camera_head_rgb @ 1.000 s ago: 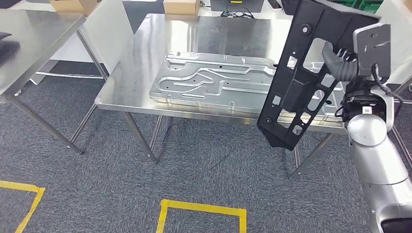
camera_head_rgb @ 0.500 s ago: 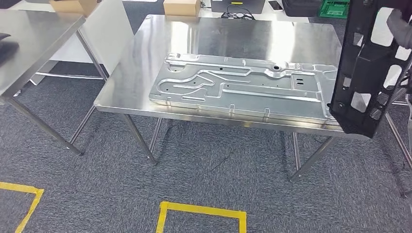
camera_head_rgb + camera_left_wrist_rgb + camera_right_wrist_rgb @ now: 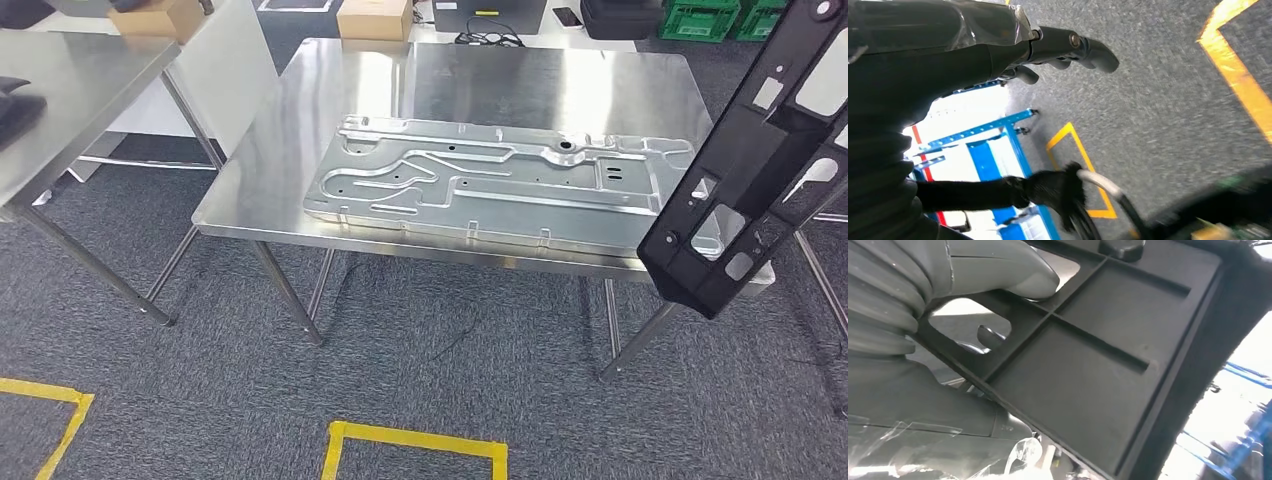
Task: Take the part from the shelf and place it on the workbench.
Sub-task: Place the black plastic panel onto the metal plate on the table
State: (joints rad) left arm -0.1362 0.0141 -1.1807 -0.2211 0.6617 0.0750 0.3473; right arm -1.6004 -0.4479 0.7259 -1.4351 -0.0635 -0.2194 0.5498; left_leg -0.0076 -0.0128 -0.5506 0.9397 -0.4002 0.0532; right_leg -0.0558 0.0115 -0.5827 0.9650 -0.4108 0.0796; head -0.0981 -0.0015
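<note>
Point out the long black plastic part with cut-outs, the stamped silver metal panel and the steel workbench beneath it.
Long black plastic part with cut-outs [image 3: 745, 170], head view: on its middle rib.
Stamped silver metal panel [image 3: 500, 180], head view: on its flat centre.
Steel workbench [image 3: 540, 85], head view: on bare tabletop behind the panel.

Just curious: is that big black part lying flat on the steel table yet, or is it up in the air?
In the air. The black part hangs tilted beyond the workbench edge, gripped by the right hand.

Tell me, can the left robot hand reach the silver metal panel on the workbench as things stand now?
Probably not right away. The left robot hand hangs low over the carpet, holding nothing, while the silver metal panel lies on the workbench. Nothing blocks it, but the arm must first be raised.
</note>
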